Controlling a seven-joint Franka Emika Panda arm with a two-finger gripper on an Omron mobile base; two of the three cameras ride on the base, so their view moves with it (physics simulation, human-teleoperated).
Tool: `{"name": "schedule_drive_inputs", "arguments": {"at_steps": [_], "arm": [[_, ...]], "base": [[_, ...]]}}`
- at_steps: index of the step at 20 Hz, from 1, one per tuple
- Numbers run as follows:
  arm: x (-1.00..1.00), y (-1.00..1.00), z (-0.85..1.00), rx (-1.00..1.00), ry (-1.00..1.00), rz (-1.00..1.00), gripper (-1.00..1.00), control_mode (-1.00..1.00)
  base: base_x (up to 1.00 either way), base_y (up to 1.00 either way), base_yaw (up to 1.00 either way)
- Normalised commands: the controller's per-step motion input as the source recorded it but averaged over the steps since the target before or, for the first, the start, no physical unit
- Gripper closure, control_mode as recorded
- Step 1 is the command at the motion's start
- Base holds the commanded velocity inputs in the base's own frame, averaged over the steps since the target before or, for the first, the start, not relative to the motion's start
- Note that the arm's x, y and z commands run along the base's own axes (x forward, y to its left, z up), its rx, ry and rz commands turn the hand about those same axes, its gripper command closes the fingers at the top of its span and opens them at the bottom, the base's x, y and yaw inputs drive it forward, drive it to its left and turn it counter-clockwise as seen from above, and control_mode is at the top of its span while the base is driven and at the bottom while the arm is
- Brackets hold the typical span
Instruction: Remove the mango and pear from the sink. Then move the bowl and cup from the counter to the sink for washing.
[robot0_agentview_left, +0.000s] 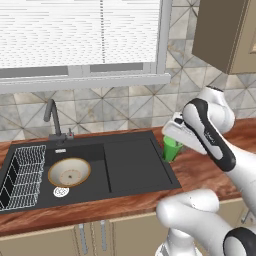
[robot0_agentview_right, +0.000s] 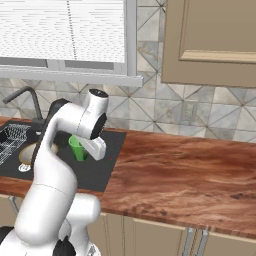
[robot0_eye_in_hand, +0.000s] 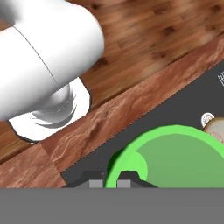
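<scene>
My gripper is shut on the rim of the bright green cup, one finger inside it and one outside. The cup hangs above the right edge of the black sink, over the flat drainboard. In the hand view the cup sits over the sink, close to the wood counter. The beige-tan bowl sits upright in the deep basin at the left; its edge also peeks in at the right of the hand view. The mango and pear are out of view.
A white wire rack stands in the basin's left end, with a dark faucet behind the basin. A wall cabinet hangs at the upper right. The wood counter stretches to the right of the sink.
</scene>
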Motion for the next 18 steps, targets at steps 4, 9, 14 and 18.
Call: {"name": "schedule_drive_inputs", "arguments": {"at_steps": [4,9,14,18], "arm": [[0.00,0.56,0.03,-0.01,0.00,0.05,1.00,-1.00],[0.00,0.59,0.03,-0.01,0.00,0.03,1.00,-1.00],[0.04,0.60,0.00,0.00,0.00,0.01,1.00,-1.00],[0.05,0.56,0.00,0.00,0.00,0.01,1.00,-1.00]], "base": [[0.00,0.00,0.00],[0.00,0.00,0.00],[0.00,0.00,0.00],[0.00,0.00,0.00]]}}
